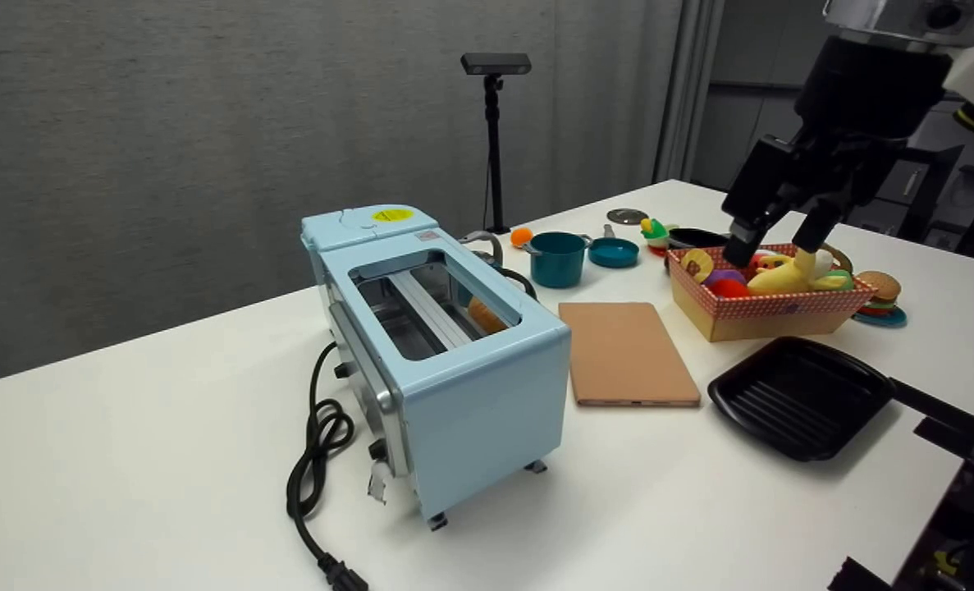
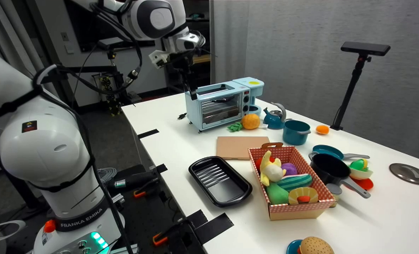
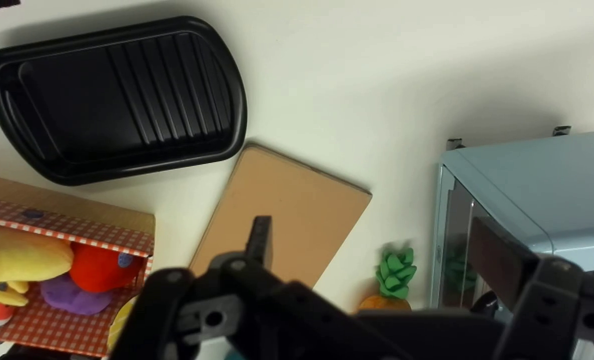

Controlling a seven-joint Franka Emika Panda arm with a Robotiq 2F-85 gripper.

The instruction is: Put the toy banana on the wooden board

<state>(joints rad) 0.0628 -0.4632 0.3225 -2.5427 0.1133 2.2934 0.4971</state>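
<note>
The toy banana [image 1: 782, 277], yellow and plump, lies on top of other toy foods in the crate. It also shows in an exterior view [image 2: 265, 165] and at the left of the wrist view [image 3: 29, 257]. The wooden board [image 1: 630, 353], flat and light brown, lies on the table between toaster and crate, bare on top [image 2: 239, 146]. My gripper [image 1: 775, 240] is open and empty, high above the table. In the wrist view my gripper [image 3: 379, 245] has one finger over the board [image 3: 291, 200] and the other over the toaster's end.
The toy food crate [image 2: 297, 213] with checked lining stands beside the black grill pan [image 2: 220, 181]. The blue toaster [image 1: 487, 410] stands by the board. A toy pineapple [image 2: 250, 121] and teal pot [image 2: 295, 132] are behind. A toy burger [image 2: 315, 246] is past the crate.
</note>
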